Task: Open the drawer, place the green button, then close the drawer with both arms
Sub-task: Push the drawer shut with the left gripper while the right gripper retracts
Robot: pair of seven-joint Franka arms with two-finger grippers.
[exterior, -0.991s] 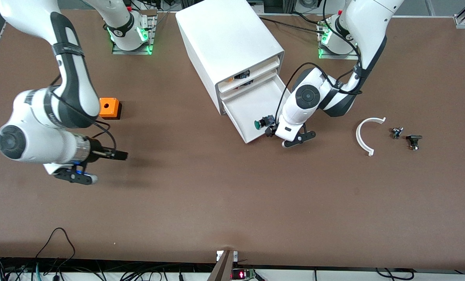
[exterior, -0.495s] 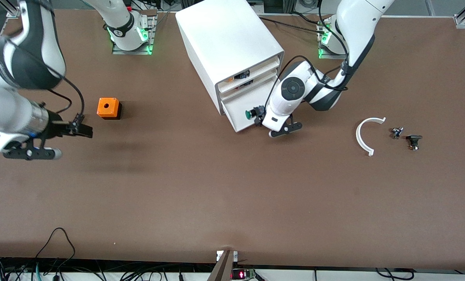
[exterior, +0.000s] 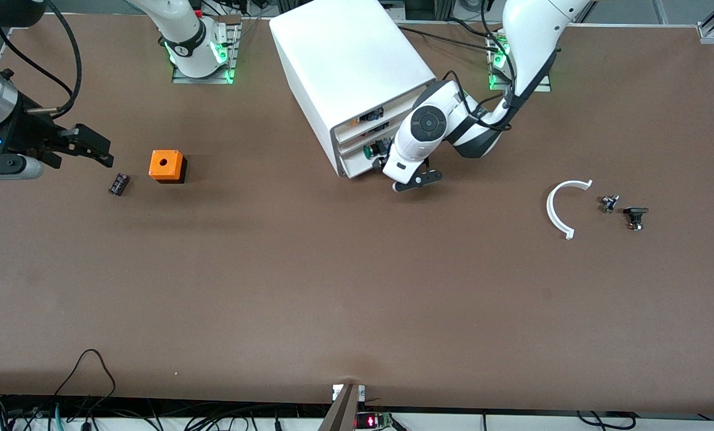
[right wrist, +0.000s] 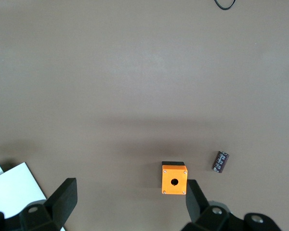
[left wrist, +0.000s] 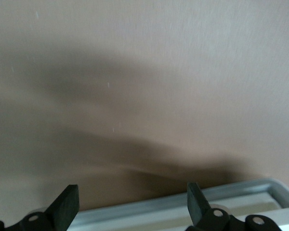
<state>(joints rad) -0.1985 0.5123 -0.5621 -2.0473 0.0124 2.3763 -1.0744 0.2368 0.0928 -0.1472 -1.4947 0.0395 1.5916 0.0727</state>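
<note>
The white cabinet [exterior: 345, 60] stands at the middle back of the table. Its lowest drawer [exterior: 354, 168] sticks out only slightly. The green-capped button [exterior: 369, 151] lies in the drawer, just inside its front. My left gripper [exterior: 381, 161] is open against the drawer's front lip; the white rim [left wrist: 183, 207] runs between its fingers [left wrist: 67, 209] in the left wrist view. My right gripper [exterior: 90, 146] is open and empty, up over the table at the right arm's end, beside the orange cube [exterior: 166, 166].
A small black ribbed part [exterior: 118, 184] lies beside the orange cube; both show in the right wrist view, the cube [right wrist: 174, 179] and the part [right wrist: 221, 161]. A white curved strip [exterior: 557, 206] and two small dark parts [exterior: 608, 203] [exterior: 635, 216] lie toward the left arm's end.
My left gripper has pushed the drawer with the button in it almost fully into the cabinet. My right arm has swung away toward its end of the table, uncovering the black ribbed part.
</note>
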